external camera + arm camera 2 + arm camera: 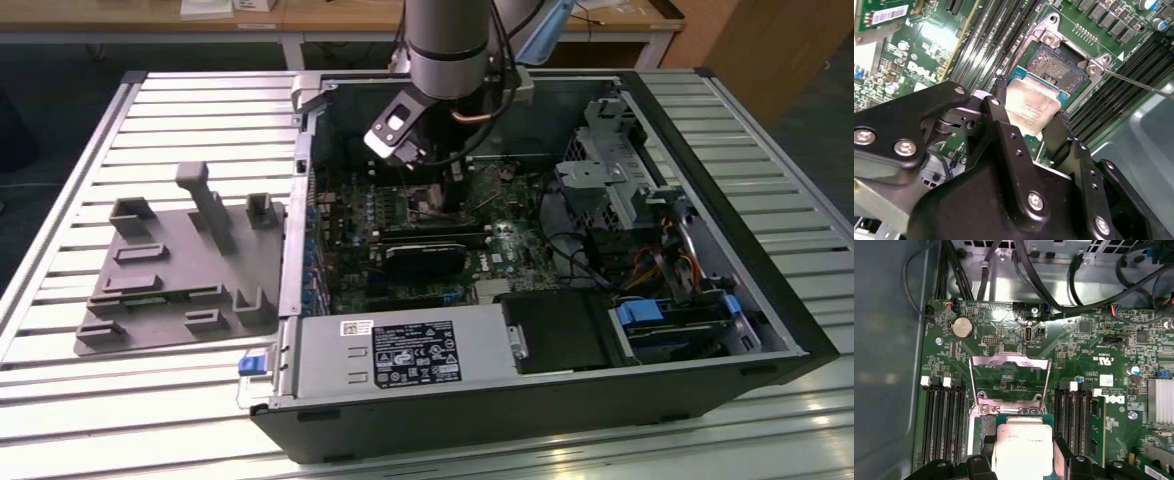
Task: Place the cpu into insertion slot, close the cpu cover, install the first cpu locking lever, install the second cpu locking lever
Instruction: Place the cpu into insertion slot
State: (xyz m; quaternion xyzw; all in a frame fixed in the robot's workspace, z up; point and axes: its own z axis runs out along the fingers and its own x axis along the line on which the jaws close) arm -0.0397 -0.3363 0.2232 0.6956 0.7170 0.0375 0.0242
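Gripping the chip (1029, 102) by its edges in my clenched claw (1032, 114), level over the socket (1056, 62), 12 o'clock of the black card (430, 252) in the exterior view; cover (1009, 359) tipped open for entry.

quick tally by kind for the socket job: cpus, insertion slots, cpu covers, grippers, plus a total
cpu: 1, held in the gripper
insertion slot: 1
cpu cover: 1, standing open
gripper: 1
total: 4
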